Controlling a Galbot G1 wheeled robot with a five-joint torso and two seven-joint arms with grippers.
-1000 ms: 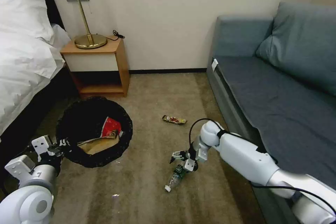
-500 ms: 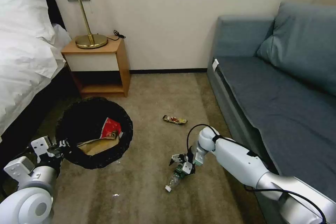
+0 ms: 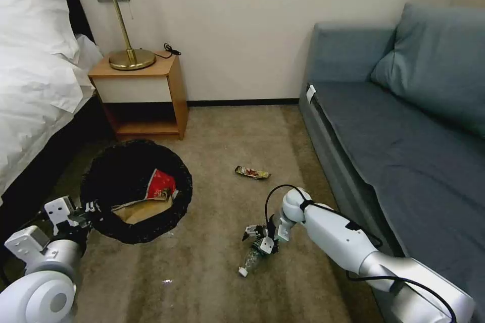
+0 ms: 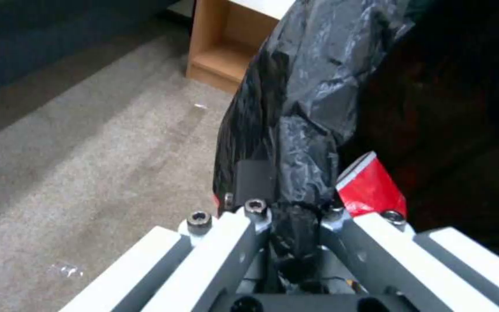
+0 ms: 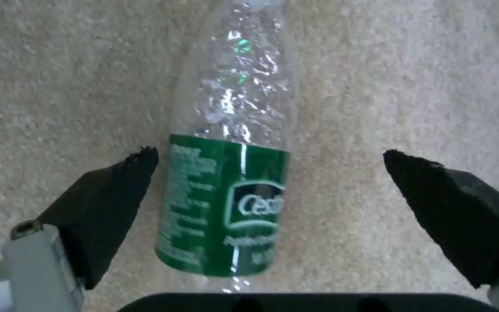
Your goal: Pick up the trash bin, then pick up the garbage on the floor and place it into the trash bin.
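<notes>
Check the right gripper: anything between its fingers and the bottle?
Nothing visible. The right gripper is open, its fingers straddling the bottle on bare carpet. The left gripper holds the trash bin by its rim.

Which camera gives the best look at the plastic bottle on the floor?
The right wrist view: the bottle lies large on the carpet between the open right gripper's fingers, its green label readable. The head view shows it small, partly under that gripper. The left wrist view looks at the bin instead.

Trash bin (image 3: 136, 192) left of bottle (image 3: 252, 257); sofa (image 3: 404, 141) right.
</notes>
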